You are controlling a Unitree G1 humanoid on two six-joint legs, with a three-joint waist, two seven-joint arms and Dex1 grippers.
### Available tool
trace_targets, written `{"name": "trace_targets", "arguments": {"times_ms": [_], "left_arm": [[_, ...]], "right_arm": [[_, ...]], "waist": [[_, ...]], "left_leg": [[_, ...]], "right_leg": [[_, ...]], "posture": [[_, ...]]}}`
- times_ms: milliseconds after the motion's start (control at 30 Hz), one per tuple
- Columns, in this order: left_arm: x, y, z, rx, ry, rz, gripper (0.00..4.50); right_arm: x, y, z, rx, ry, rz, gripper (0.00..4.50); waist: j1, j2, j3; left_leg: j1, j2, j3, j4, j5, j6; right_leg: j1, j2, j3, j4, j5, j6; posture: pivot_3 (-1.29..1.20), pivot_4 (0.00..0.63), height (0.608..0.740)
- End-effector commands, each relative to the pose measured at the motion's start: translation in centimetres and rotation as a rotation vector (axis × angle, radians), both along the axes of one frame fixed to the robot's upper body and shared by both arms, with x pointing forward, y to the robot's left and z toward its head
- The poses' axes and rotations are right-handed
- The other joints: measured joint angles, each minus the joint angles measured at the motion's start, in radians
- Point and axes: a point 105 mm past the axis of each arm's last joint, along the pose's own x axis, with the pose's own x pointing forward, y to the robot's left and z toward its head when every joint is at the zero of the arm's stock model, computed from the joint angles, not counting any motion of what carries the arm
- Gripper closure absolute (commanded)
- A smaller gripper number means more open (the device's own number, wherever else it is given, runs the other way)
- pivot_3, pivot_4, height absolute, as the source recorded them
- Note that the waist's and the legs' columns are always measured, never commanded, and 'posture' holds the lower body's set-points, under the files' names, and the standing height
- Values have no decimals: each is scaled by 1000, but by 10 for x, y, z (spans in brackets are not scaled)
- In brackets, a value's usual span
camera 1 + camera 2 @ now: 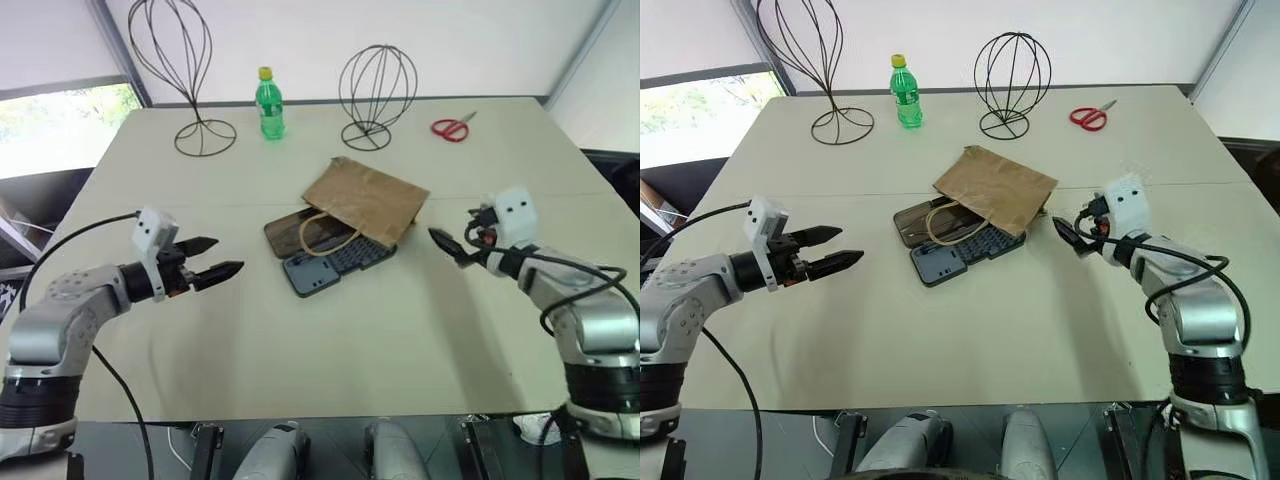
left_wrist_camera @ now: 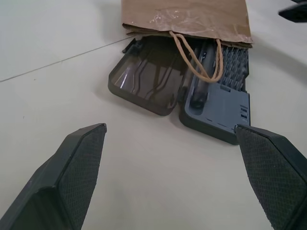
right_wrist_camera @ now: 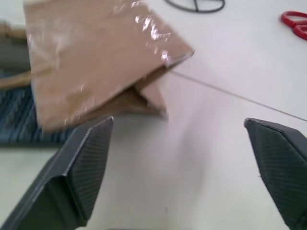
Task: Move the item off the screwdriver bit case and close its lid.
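On the beige table (image 1: 300, 350), at its middle: screwdriver bit case (image 1: 330, 265), open and flat. The dark translucent lid (image 2: 144, 76) is folded out on the robot's left side of the grey bit tray (image 2: 220, 105). The far part of both halves is covered.

Over the case: brown paper bag (image 1: 368, 200), lying flat and slanted, with its mouth toward the robot. Its twine handles (image 2: 219, 51) loop out across the hinge area.

Left gripper (image 1: 228, 254): above the table, left of the case and well apart from it. It points at the case, jaws spread wide, holding nothing.

Right gripper (image 3: 177, 122): near the bag's right corner, not touching it. Jaws also wide apart and empty.

Far edge of the table:
- two wire head forms, one tall (image 1: 205, 138) and one round (image 1: 367, 135)
- green bottle with yellow cap (image 1: 269, 108), upright between them
- red scissors (image 1: 450, 128), to the right
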Motion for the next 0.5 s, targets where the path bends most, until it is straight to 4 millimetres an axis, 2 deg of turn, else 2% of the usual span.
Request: {"name": "trace_targets", "arguments": {"times_ms": [33, 233, 367, 500], "left_arm": [[2, -8, 19, 0, -69, -43, 53], [1, -21, 31, 68, -106, -169, 53], [8, -32, 48, 7, -150, -199, 53], [12, -42, 44, -7, -151, -205, 53]], "right_arm": [[21, 3, 26, 147, -100, -65, 0], [51, 17, 31, 310, -75, -68, 0], [62, 25, 17, 325, -26, -56, 0], [67, 33, 7, 382, 17, -40, 0]], "waist": [[-3, 0, 0], [-17, 1, 0], [-22, 1, 0], [-30, 1, 0]], "left_leg": [[0, 0, 0, 0, 0, 0], [0, 0, 0, 0, 0, 0], [0, 0, 0, -1, 0, 0], [0, 0, 0, -1, 0, 0]], "right_leg": [[0, 0, 0, 0, 0, 0], [-1, 0, 0, 1, 0, 0], [-1, 0, 0, 1, 0, 0], [-1, 0, 0, 1, 0, 0]], "posture": [[0, 150, 740], [0, 150, 740], [0, 150, 740], [0, 150, 740]]}}
